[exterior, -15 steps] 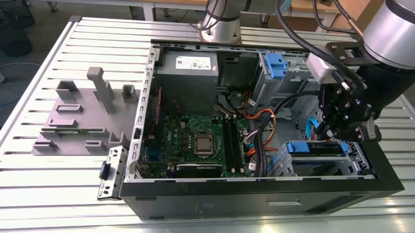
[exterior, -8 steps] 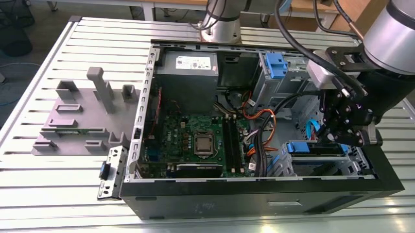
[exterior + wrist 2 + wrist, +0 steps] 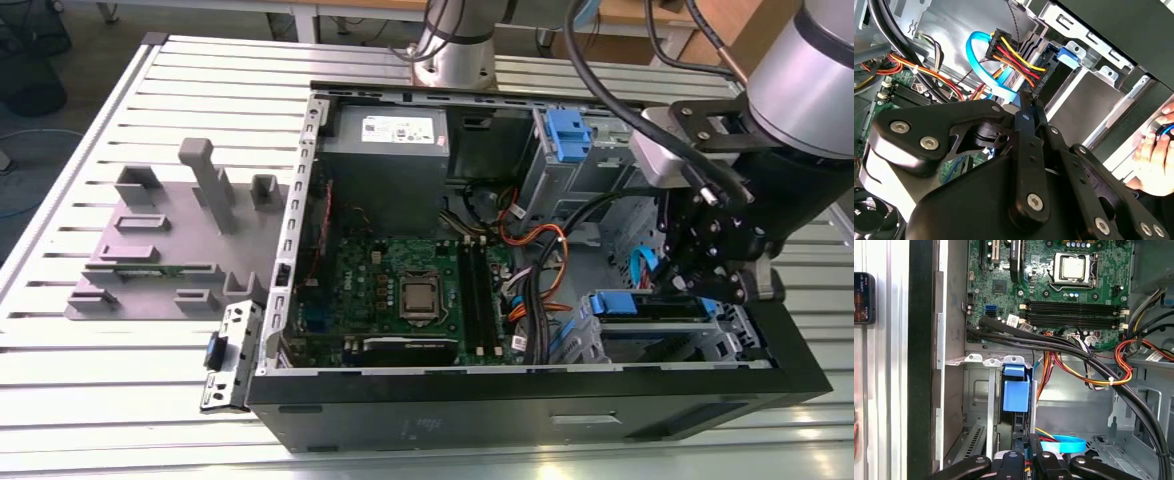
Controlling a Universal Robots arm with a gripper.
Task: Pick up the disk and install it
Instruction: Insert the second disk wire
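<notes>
Ribbed metal desk, brightly lit, pale reflections along its slats. Behind it, wooden furniture; dark floor at the exterior view's left.

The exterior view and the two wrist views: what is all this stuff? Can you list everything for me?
Computer case: one, black, open, lying on the slatted table.
Table: one, silver metal slats, under everything.
Motherboard: one, green, on the case floor.
Power supply: one, grey box with white sticker, far end of the case.
Cables: a bundle, orange, red, yellow and black, beside the motherboard.
Disk: one, blue-framed, in the drive bay at the exterior view's right, under the gripper.
Blue latch: one, on the upper bay.
Fixture: one, grey plastic, on the table at the exterior view's left.
Person's hand: one, beyond the case wall in the second wrist view.
Gripper: one, black, inside the case over the disk.
</notes>
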